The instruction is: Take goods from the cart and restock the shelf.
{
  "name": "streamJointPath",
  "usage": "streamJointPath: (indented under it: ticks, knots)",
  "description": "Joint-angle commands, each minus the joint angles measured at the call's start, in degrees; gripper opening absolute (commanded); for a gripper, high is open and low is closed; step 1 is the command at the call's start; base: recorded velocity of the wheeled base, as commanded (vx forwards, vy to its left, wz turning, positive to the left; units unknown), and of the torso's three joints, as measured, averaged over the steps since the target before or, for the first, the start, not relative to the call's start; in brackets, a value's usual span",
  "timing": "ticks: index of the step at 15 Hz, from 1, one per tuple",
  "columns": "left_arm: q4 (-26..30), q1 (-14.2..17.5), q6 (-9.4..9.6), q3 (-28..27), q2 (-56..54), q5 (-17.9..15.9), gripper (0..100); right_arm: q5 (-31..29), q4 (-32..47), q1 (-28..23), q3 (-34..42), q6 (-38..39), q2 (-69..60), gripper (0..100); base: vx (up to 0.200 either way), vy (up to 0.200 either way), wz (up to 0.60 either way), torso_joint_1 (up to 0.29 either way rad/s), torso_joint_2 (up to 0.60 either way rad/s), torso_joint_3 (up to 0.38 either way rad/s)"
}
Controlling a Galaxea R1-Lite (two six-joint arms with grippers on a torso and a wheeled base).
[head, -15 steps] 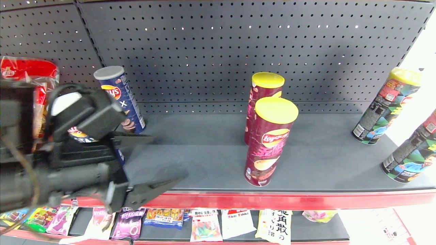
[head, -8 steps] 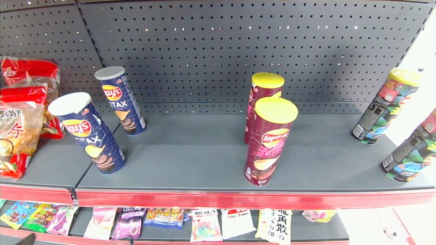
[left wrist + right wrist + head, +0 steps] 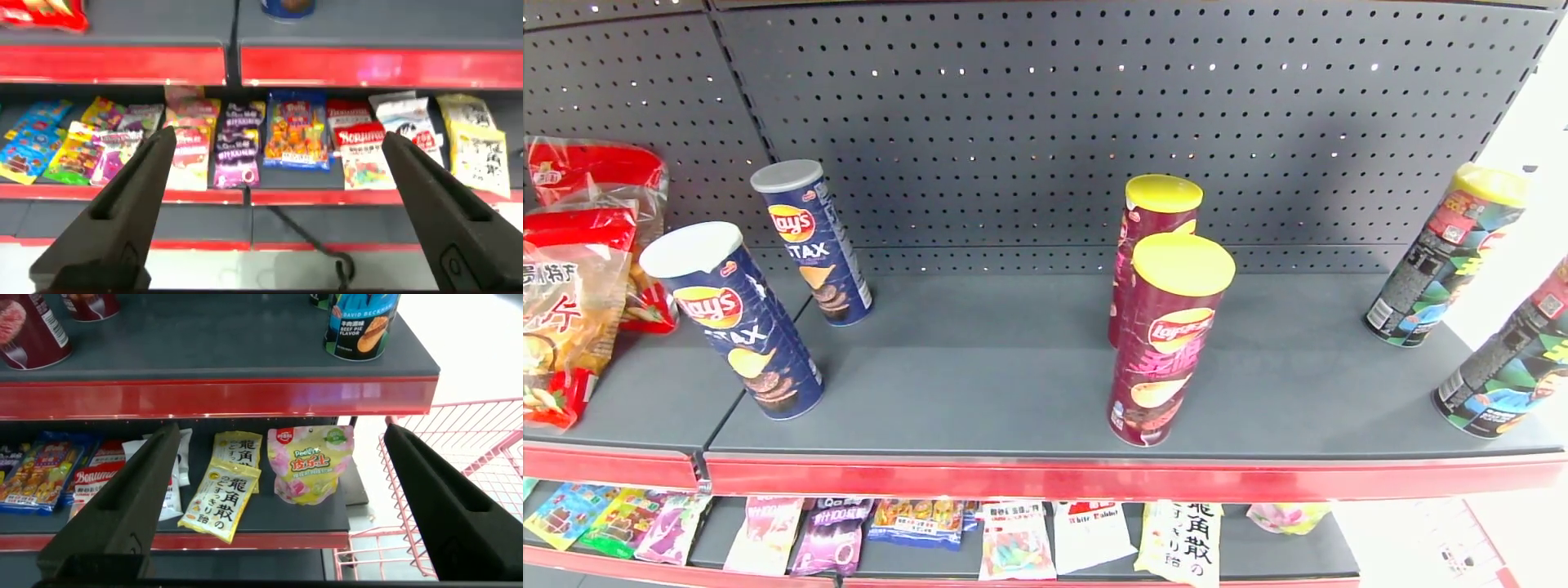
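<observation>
A: "The left gripper (image 3: pixel 278 135) and the right gripper (image 3: pixel 282 429) are hanging in front of the shelf (image 3: pixel 980 392), fingers spread wide, holding nothing."

B: "The front blue can (image 3: pixel 734 318) is standing near the edge, the rear blue can (image 3: pixel 813 241) behind it. They are probably light, stiff and slick, so a mid-body grip is looking safest."

Bright overall. White glare at 3 o'clock washes the cans (image 3: pixel 1444 257) there; soft shadows on the shelf (image 3: pixel 1013 384), its red lip (image 3: pixel 1094 478) gleaming.
</observation>
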Motion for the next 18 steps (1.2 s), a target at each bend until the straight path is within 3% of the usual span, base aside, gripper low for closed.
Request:
streamJointPath:
  ticks: [1, 2, 3, 4, 6, 8, 9, 10, 11, 12, 15, 17, 18]
  knots:
    - [-5.2, 0.3, 0.09, 5.1, -0.8, 3.1, 100, 0.0, 0.0, 0.0, 0.0, -0.1, 0.0, 100, 0.0, 0.0, 0.0, 0.0, 0.0, 0.0]
    - [-9.3, 0.3, 0.09, 8.0, -0.8, 3.5, 100, 0.0, 0.0, 0.0, 0.0, -0.1, 0.0, 100, 0.0, 0.0, 0.0, 0.0, 0.0, 0.0]
    - [-26.3, 0.2, -1.4, 14.8, -0.8, -0.9, 100, 0.0, 0.0, 0.0, 0.0, -0.1, 0.0, 100, 0.0, 0.0, 0.0, 0.0, 0.0, 0.0]
    - [-19.8, 0.3, -2.9, 14.5, -0.8, -1.6, 100, 0.0, 0.0, 0.0, 0.0, -0.1, 0.0, 100, 0.0, 0.0, 0.0, 0.0, 0.0, 0.0]
    - [-21.5, 0.5, -2.54, 14.8, -0.7, -0.9, 100, 0.0, 0.0, 0.0, 0.0, -0.1, 0.0, 100, 0.0, 0.0, 0.0, 0.0, 0.0, 0.0]
    - [-20.9, 6.4, -0.61, 14.7, -1.8, -1.2, 100, 0.0, 0.0, 0.0, 0.0, -0.2, 0.0, 100, 0.0, 0.0, 0.0, 0.0, 0.0, 0.0]
    - [-21.0, 7.7, -0.96, 14.8, -2.4, -1.2, 100, 0.0, 0.0, 0.0, 0.1, -0.2, 0.0, 100, 0.0, 0.0, 0.0, 0.0, 0.0, 0.0]
    - [-21.2, 7.6, -1.05, 14.8, -2.5, -1.3, 100, 0.0, 0.0, 0.0, 0.0, -0.2, 0.0, 100, 0.0, 0.0, 0.0, 0.0, 0.0, 0.0]
    - [-21.2, 5.0, -0.52, 14.8, -5.0, -3.7, 100, 0.0, 0.0, 0.0, 0.0, -0.1, 0.0, 100, 0.0, 0.0, 0.0, 0.0, 0.0, 0.0]
    - [-21.2, 5.0, -0.43, 14.8, -6.0, -6.4, 100, 0.0, 0.0, 0.0, 0.0, -0.2, 0.0, 100, 0.0, 0.0, 0.0, 0.0, 0.0, 0.0]
    - [-21.2, 5.1, -0.26, 14.8, -6.2, -5.8, 100, 0.0, 0.0, 0.0, 0.0, -0.2, 0.0, 100, 0.0, 0.0, 0.0, 0.0, 0.0, 0.0]
    - [-21.1, 5.1, -1.84, 14.8, -6.2, -4.4, 100, 0.0, 0.0, 0.0, 0.0, -0.2, 0.0, 100, 0.0, 0.0, 0.0, 0.0, 0.0, 0.0]
    - [-21.2, 5.2, -1.75, 14.8, -6.2, -4.4, 100, 0.0, 0.0, 0.0, 0.0, -0.2, 0.0, 100, 0.0, 0.0, 0.0, 0.0, 0.0, 0.0]
